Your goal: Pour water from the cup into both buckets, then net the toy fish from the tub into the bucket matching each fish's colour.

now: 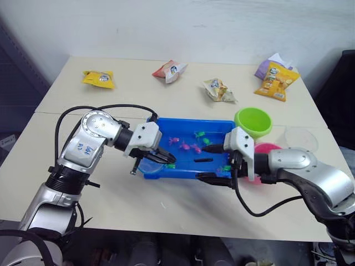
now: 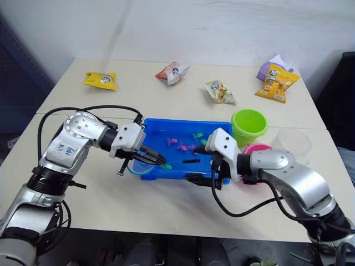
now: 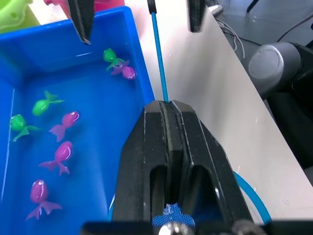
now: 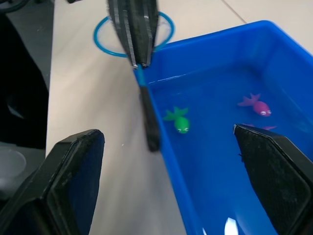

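My left gripper [image 1: 162,157] is shut on the net's thin blue stick [image 3: 159,58], close to the light blue hoop [image 1: 147,166] at the blue tub's [image 1: 191,121] front left corner. The stick's dark end [image 1: 203,160] runs along the tub's front rim toward my right gripper [image 1: 213,163]. That gripper is open, one finger on each side of the front rim, and holds nothing. Pink fish [image 1: 184,146] and green fish [image 1: 198,133] lie in the tub's water. The green bucket [image 1: 253,122] stands right of the tub. The pink bucket [image 1: 267,148] is partly hidden behind my right wrist. The clear cup [image 1: 301,138] stands at the far right.
Snack bags lie across the far half of the table: a yellow one [image 1: 99,78], a red and white one [image 1: 170,70], a pale one [image 1: 218,90] and a yellow and purple pair [image 1: 276,77]. The table's front edge runs just below both arms.
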`<act>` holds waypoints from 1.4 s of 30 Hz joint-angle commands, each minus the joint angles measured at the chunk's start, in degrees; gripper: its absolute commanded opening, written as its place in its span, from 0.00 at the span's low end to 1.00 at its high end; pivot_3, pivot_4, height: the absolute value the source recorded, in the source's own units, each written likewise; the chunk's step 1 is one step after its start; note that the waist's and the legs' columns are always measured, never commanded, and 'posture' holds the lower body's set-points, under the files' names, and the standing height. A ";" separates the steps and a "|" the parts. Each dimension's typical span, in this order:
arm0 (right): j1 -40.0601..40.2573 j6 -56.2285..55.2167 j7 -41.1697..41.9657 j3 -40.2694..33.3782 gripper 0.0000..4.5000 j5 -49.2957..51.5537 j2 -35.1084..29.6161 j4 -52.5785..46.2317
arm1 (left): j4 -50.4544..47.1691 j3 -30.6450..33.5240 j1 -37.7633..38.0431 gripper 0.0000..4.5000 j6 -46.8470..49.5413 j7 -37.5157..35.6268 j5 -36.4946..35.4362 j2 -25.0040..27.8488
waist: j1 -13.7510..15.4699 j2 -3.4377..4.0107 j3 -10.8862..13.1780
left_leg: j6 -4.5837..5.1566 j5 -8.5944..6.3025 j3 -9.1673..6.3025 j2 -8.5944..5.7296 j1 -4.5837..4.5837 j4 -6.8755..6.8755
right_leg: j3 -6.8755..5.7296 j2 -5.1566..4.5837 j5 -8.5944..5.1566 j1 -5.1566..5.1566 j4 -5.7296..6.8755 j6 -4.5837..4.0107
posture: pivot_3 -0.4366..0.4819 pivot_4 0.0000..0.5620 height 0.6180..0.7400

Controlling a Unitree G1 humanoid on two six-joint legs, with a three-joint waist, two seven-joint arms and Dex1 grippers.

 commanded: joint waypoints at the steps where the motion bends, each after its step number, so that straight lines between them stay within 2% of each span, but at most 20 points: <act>1: -1.60 -0.52 1.47 -0.09 1.00 -0.81 1.20 -0.28 | -0.63 -0.71 -1.26 0.01 2.28 2.21 1.38 -1.62 | 0.15 0.00 0.00 | 0.00 0.00 -0.02 0.00 -0.01 0.04 | -0.01 0.00 0.00 0.00 -0.01 0.00 | 0.48 0.27 0.98; 7: -2.23 2.51 1.91 -0.78 1.00 0.35 3.61 0.72 | -0.34 -1.42 -1.64 0.01 2.13 2.82 2.45 -2.78 | 0.17 -0.01 0.00 | 0.01 -0.01 -0.06 0.00 -0.04 0.15 | -0.01 -0.01 0.00 0.02 0.00 0.01 | 0.48 0.27 0.98; 8: -2.29 3.19 1.66 -1.19 0.94 0.90 4.20 0.83 | -0.30 -1.39 -1.64 0.00 2.28 2.84 2.49 -2.79 | 0.15 0.00 0.00 | 0.00 0.00 -0.06 0.00 -0.04 0.15 | -0.01 -0.01 0.00 0.02 0.00 0.01 | 0.48 0.27 0.98; 12: -2.63 4.65 1.49 -1.99 0.62 1.14 5.36 0.85 | -0.21 -1.26 -1.40 0.00 2.32 2.98 2.67 -2.97 | 0.16 0.00 0.00 | 0.00 0.00 -0.07 0.00 -0.04 0.17 | -0.02 -0.01 0.00 0.02 0.02 0.01 | 0.48 0.27 0.98; 13: -2.70 4.85 1.36 -2.21 0.48 1.16 5.55 0.81 | -0.27 -1.20 -1.35 0.00 2.33 3.00 2.65 -3.06 | 0.16 0.00 0.00 | 0.00 0.00 -0.07 0.00 -0.05 0.18 | -0.02 -0.01 0.00 0.02 0.02 0.01 | 0.48 0.27 0.98; 16: -2.88 4.95 -0.23 -3.15 0.18 0.60 6.60 0.84 | -0.41 -1.03 -1.02 0.00 2.23 3.25 2.67 -3.31 | 0.16 0.00 0.00 | 0.00 0.00 -0.08 0.00 -0.05 0.19 | -0.02 -0.02 0.00 0.03 0.01 0.01 | 0.48 0.27 0.98; 17: -2.88 5.05 -0.51 -3.42 0.05 0.62 6.86 0.78 | -0.39 -1.00 -0.88 0.00 2.14 3.33 2.73 -3.36 | 0.16 0.00 0.00 | 0.00 0.00 -0.08 0.00 -0.05 0.19 | -0.02 -0.02 0.01 0.03 0.01 0.01 | 0.48 0.27 0.98; 18: -2.90 4.80 -0.48 -3.57 0.01 0.55 7.11 0.72 | -0.41 -0.98 -0.71 0.00 2.06 3.42 2.78 -3.38 | 0.15 0.00 0.00 | 0.00 0.00 -0.08 0.00 -0.05 0.19 | -0.02 -0.02 0.00 0.03 0.01 0.01 | 0.48 0.27 0.98; 28: -3.78 5.53 0.44 -3.99 0.01 0.93 6.97 0.45 | -0.17 0.41 1.24 0.00 0.23 3.19 1.06 -3.14 | 0.11 0.00 0.00 | 0.00 -0.01 -0.08 0.00 -0.05 0.19 | -0.02 -0.02 0.01 0.03 0.04 0.01 | 0.48 0.27 0.98; 31: -3.86 4.65 2.19 -3.89 0.00 0.74 6.27 0.12 | -0.36 2.58 2.03 0.23 -0.38 1.94 -1.82 -3.17 | 0.11 0.00 0.00 | 0.00 0.00 -0.08 0.00 -0.05 0.20 | -0.02 -0.01 0.01 0.03 0.04 0.01 | 0.48 0.27 0.98; 36: -3.17 2.13 3.60 -4.93 0.00 0.06 5.84 -0.48 | -1.50 11.79 1.51 0.75 0.96 3.66 -11.26 -5.79 | 0.14 0.00 0.00 | 0.00 -0.01 -0.13 0.01 -0.08 0.23 | -0.05 -0.02 0.01 0.03 0.02 0.01 | 0.48 0.27 0.98; 38: -1.85 -0.29 4.79 -6.30 0.00 -0.59 4.69 -1.14 | -3.38 16.55 1.56 0.96 6.20 6.45 -16.47 -5.49 | 0.12 0.00 0.00 | -0.01 -0.01 -0.13 0.00 -0.08 0.24 | -0.05 -0.02 0.01 0.03 0.03 0.01 | 0.48 0.27 0.98; 39: -0.05 -2.60 6.28 -8.69 0.00 -0.97 3.12 -1.22 | -2.42 20.17 2.46 0.99 7.38 8.01 -18.03 -4.18 | 0.15 0.00 0.00 | -0.01 -0.01 -0.14 0.01 -0.08 0.25 | -0.06 -0.02 0.01 0.03 0.04 0.01 | 0.48 0.27 0.98; 42: 4.08 -7.61 9.09 -13.98 0.00 -1.58 -0.12 -1.20 | 1.14 26.81 4.27 0.99 4.11 11.09 -18.19 -2.43 | 0.04 0.00 0.00 | -0.01 -0.01 -0.17 0.00 -0.08 0.23 | -0.09 -0.02 0.02 0.08 0.00 0.03 | 0.48 0.27 0.98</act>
